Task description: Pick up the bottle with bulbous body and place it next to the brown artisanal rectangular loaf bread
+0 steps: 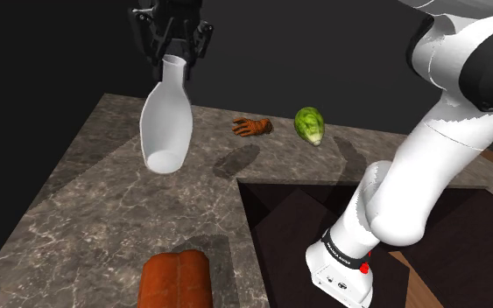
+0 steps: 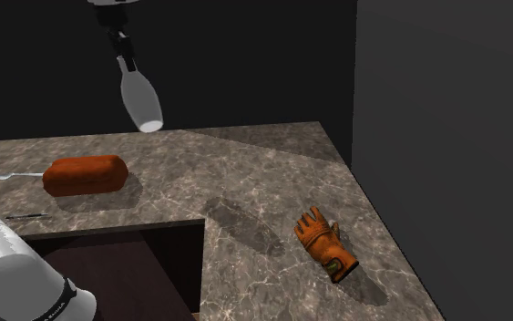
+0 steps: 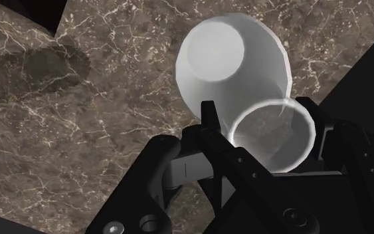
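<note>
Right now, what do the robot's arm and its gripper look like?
The arm is white, built of smooth rounded segments with dark bands at the joints. Near its foot a black ring carries small white lettering, with a red spot just below it. The gripper is all black and angular, with two fingers and round screw heads in its body.
</note>
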